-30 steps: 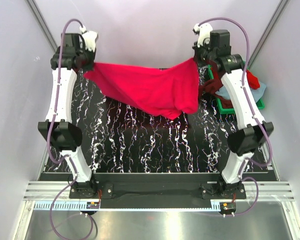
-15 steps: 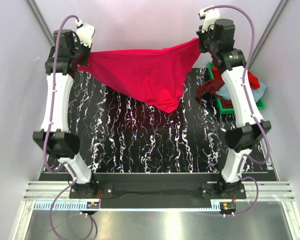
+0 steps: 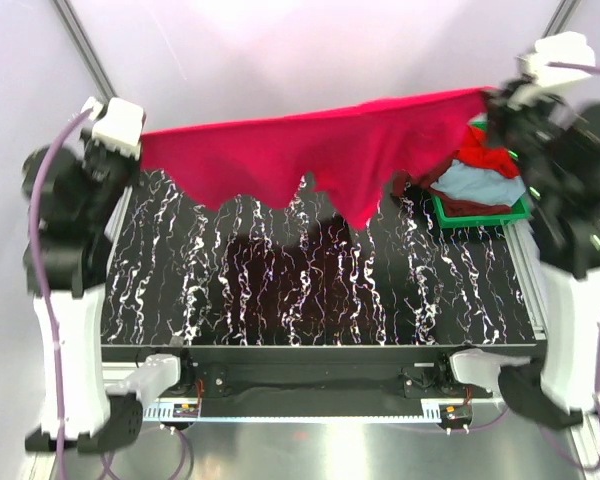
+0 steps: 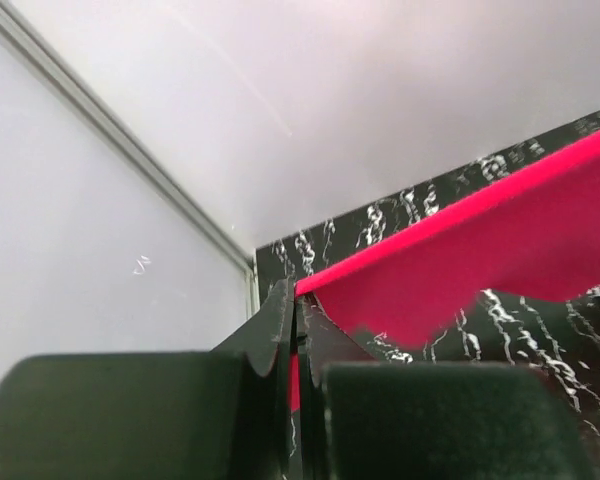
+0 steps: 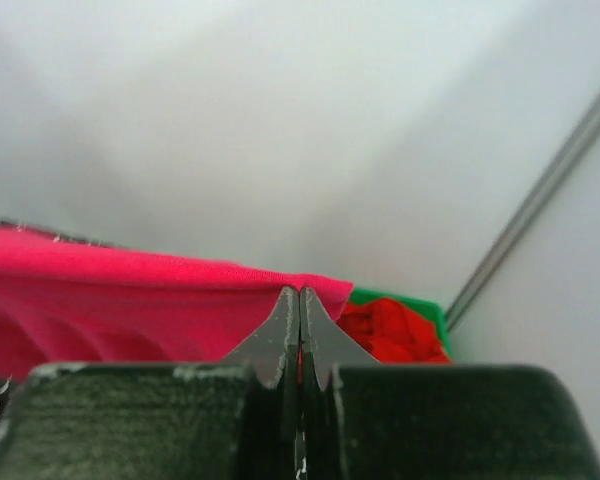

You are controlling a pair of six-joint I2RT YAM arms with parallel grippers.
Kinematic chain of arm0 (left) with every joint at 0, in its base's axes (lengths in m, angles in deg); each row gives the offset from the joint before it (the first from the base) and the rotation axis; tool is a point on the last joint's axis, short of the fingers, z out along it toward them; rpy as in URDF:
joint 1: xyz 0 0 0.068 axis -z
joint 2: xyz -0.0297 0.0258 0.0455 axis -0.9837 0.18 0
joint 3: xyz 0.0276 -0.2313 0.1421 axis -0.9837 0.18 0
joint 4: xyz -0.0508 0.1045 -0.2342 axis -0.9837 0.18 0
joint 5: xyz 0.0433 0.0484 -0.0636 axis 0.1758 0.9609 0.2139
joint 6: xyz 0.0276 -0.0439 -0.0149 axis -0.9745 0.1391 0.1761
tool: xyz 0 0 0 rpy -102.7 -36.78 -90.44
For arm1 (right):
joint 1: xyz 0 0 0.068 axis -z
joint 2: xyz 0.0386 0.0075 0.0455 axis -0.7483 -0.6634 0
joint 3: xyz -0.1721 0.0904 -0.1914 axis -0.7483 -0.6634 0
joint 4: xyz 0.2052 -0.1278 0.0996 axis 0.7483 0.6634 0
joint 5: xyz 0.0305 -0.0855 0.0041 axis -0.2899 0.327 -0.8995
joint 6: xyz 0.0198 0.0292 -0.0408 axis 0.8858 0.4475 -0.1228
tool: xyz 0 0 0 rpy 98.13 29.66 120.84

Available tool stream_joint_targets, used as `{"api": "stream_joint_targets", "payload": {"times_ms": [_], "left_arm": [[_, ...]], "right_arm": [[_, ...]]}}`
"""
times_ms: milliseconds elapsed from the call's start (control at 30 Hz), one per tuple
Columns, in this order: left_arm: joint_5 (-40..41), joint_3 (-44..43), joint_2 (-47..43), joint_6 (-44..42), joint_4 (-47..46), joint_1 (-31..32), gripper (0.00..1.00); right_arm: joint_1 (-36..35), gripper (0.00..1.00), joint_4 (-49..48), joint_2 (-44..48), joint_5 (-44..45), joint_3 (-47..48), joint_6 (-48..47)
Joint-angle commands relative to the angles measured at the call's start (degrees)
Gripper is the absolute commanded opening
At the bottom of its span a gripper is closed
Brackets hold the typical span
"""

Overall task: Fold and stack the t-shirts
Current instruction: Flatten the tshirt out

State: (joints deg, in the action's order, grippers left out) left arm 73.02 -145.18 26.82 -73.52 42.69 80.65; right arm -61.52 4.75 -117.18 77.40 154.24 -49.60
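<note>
A crimson-pink t-shirt (image 3: 300, 150) hangs stretched in the air across the far side of the table, its lower edge dangling above the black marbled tabletop (image 3: 280, 290). My left gripper (image 3: 138, 142) is shut on its left corner, seen pinched between the jaws in the left wrist view (image 4: 298, 310). My right gripper (image 3: 488, 98) is shut on its right corner (image 5: 300, 295). In the green bin (image 3: 480, 212) at the right lie a brighter red t-shirt (image 3: 480, 152), a light blue-grey t-shirt (image 3: 480, 183) and a dark maroon t-shirt (image 3: 440, 180).
White enclosure walls (image 3: 310, 50) stand close behind and to both sides. The green bin sits at the table's right edge, beside the right arm (image 3: 580, 240). A metal rail (image 3: 310, 405) runs along the near edge.
Both arms have risen and swung outward, pulling the crimson-pink t-shirt from a sagging drape into a taut, wide span high over the table.
</note>
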Motion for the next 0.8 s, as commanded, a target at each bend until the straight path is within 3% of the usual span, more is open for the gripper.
{"api": "stream_joint_targets", "payload": {"times_ms": [0, 200, 367, 467, 633, 767], "left_arm": [[2.28, 1.29, -3.64, -0.66, -4.27, -0.14, 0.0], [5.45, -6.08, -1.81, -2.33, -5.06, -0.23, 0.0], [6.41, -6.46, 4.42, -4.44, -5.24, -0.14, 0.0], [6.41, -1.37, 6.98, -4.79, -5.41, -0.14, 0.0], [4.66, 14.71, 11.63, -7.42, -8.48, -0.23, 0.0], [4.22, 21.84, 20.85, -9.19, -13.13, -0.23, 0.0]], "right_arm": [[4.45, 0.0, 0.71, 4.52, 5.5, 0.06, 0.0], [6.05, 0.0, -2.71, 4.54, 7.08, 1.64, -1.58], [6.23, 0.0, -11.41, 0.07, 6.47, -3.71, -5.62], [6.14, 0.0, -14.14, -3.44, 3.06, -9.33, -5.63], [6.14, 0.0, -19.76, -10.56, -2.75, -20.04, -5.18], [6.14, 0.0, -21.88, -24.85, -7.49, -21.83, -6.85]]}}
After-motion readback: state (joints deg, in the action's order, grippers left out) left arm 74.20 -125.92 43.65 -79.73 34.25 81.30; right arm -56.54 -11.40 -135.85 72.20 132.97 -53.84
